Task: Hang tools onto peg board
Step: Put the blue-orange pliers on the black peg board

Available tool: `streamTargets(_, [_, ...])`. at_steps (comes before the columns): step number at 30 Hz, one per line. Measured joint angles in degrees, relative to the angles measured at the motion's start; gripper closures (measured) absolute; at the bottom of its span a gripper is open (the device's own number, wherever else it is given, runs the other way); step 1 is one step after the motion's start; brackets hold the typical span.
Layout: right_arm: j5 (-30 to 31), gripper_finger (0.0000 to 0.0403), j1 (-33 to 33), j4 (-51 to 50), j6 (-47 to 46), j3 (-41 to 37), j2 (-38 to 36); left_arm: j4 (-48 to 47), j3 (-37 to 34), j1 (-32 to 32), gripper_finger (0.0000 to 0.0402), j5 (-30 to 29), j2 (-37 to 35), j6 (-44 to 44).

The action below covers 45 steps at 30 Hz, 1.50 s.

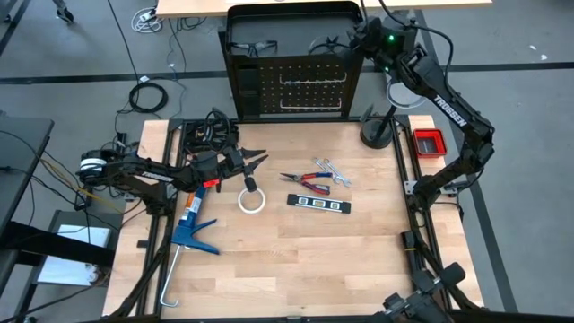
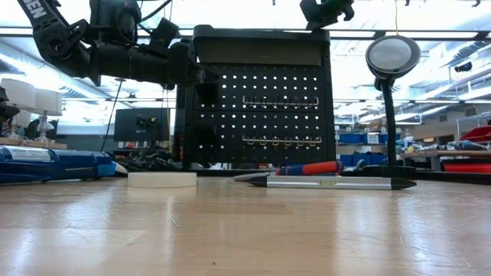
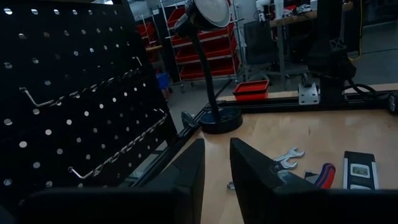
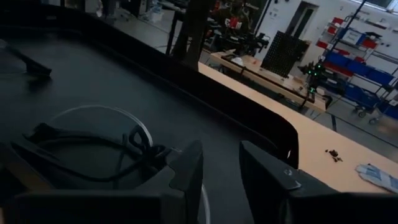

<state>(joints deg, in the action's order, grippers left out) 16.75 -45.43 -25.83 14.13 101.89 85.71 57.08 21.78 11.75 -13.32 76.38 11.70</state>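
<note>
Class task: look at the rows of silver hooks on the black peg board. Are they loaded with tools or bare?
Bare. The peg board shows two rows of empty hooks; the pliers, wrenches and tape roll lie on the table.

The high view looks straight down on the whole table (image 1: 359, 242), the peg board (image 1: 296, 85) at its far edge. The low view sits at tabletop height, facing that board (image 2: 257, 100) from the near side. Both wrist cameras look close past their own fingers; the left one shares the lamp (image 3: 208, 15) with the low view.
</note>
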Motion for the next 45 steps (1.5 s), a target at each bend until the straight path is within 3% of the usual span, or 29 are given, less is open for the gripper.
streamTargets(8, [-0.8,0.0286,2.3,1.8,4.6,0.0,-2.8,-0.2,0.0,0.0,0.0324,0.0,0.0,0.0])
streamTargets(16, [-9.6,0.0288,12.1,-2.4,12.8,0.0,-8.2,-3.3,0.0,0.0,0.0324,0.0,0.0,-0.1])
streamTargets(19, [-10.0,0.0288,15.5,-7.9,10.3,-1.2,-8.8,-6.2,0.4,0.2,0.0324,5.1,0.0,-1.5])
streamTargets(22, [-8.2,0.0288,19.4,-10.3,8.1,-7.6,-9.9,-11.9,2.7,0.6,0.0324,9.1,0.0,-4.0])
streamTargets(27, [-1.4,0.0288,26.4,-5.2,4.4,-24.8,-13.2,-22.2,6.4,0.6,0.0324,9.7,0.0,-3.6])
streamTargets(33, [-5.1,0.0288,32.0,4.2,-3.1,-42.2,-15.6,-38.0,11.8,0.6,0.0324,13.5,0.0,-4.5])
streamTargets(40, [-6.0,0.0274,35.5,14.8,-9.7,-56.3,-13.5,-37.5,12.4,0.6,0.0324,8.2,0.0,-4.7])
streamTargets(45, [-6.3,0.0247,37.7,16.9,-17.1,-59.1,-9.3,-35.5,12.5,0.6,0.0324,3.4,0.0,-5.1])
